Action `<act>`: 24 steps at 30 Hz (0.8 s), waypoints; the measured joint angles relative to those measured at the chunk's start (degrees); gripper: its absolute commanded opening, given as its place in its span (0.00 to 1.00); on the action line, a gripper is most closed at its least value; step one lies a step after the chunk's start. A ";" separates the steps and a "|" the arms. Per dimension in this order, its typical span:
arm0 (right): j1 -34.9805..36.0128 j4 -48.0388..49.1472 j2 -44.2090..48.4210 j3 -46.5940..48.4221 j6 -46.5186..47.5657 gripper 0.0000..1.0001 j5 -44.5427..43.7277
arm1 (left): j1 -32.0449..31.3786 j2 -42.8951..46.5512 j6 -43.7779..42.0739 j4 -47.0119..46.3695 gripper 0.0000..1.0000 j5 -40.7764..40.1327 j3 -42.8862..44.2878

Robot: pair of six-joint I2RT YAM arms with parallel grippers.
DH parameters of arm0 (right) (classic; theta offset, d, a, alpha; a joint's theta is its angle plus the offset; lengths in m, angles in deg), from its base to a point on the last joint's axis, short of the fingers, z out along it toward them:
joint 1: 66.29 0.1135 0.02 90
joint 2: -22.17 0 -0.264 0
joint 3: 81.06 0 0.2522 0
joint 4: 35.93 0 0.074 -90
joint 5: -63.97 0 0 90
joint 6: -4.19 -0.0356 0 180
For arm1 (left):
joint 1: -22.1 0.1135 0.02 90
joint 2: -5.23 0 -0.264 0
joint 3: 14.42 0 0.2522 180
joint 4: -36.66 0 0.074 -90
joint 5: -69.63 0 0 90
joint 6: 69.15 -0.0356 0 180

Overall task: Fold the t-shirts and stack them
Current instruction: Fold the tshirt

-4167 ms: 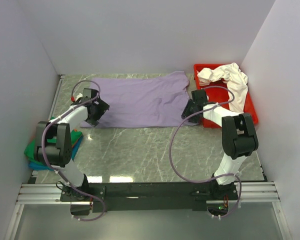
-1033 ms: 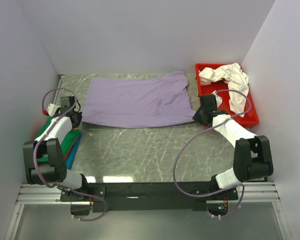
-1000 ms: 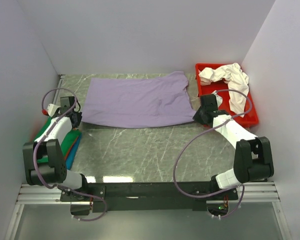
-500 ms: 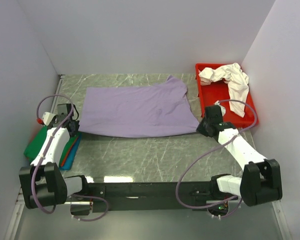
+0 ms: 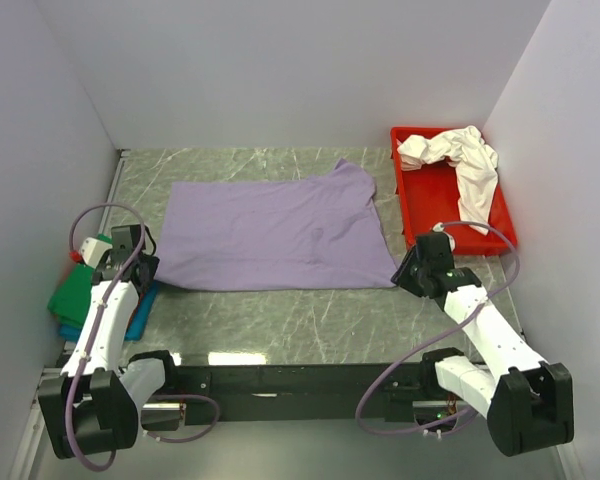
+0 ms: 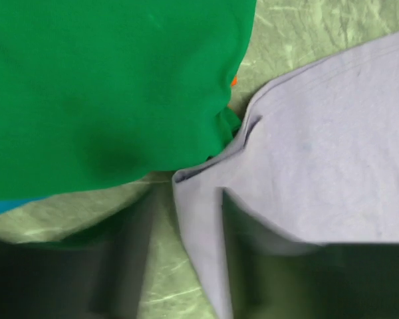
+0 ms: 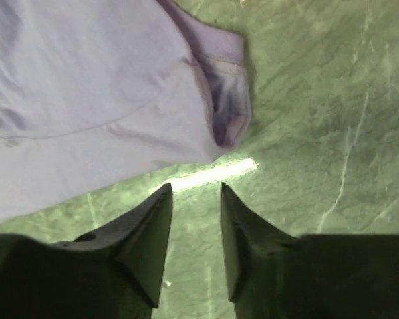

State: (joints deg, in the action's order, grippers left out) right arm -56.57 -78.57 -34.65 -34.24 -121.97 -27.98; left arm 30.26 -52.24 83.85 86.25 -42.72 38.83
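The spread t-shirt lies flat across the middle of the table; to its right, by the far right corner, stands the tray, a crumpled t-shirt in its far part; the stack of folded t-shirts lies near left, just beside the spread shirt's near left corner; the left gripper sits at that corner, the right gripper at the near right one.

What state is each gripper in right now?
Left gripper: open, corner of the purple shirt lying between its jaws.
Right gripper: open, holding nothing.
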 measured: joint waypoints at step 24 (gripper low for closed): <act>14.21 12.61 -30.21 16.17 -3.52 0.45 -2.99 | -13.86 -9.29 -0.22 -6.49 0.75 7.10 6.14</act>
State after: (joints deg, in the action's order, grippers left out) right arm -42.37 -65.96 -64.85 -18.06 -125.49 -30.98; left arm 16.41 -61.53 83.63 79.76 -35.62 44.97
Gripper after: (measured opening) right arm 0.449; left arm 0.748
